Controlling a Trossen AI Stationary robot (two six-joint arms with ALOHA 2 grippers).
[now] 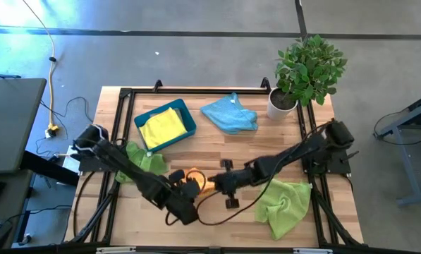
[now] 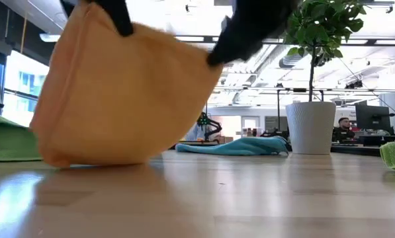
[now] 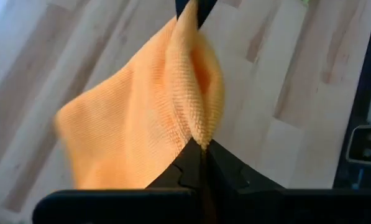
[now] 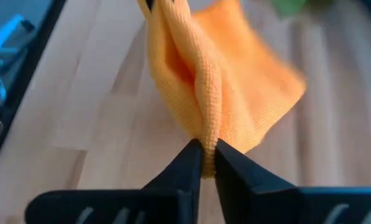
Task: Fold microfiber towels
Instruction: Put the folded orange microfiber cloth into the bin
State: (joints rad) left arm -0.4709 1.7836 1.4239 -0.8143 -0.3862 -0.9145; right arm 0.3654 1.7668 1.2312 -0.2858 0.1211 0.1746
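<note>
- High view: teal tray [image 1: 189,118] holding a yellow towel [image 1: 162,128], a blue towel [image 1: 229,114] and a potted plant [image 1: 305,70] line the counter's [image 1: 266,141] far edge; lime towels [image 1: 285,204] lie nearer.
- Low view: orange towel [image 2: 121,92] hangs, bottom brushing the counter.
- Left wrist view: left end effector [image 3: 201,152] pinches one corner.
- Right wrist view: right end effector [image 4: 204,152] clamps another.

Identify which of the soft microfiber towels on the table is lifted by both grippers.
The orange microfiber towel: the left gripper and right gripper each pinch an edge. The green, blue and yellow towels lie untouched.
</note>
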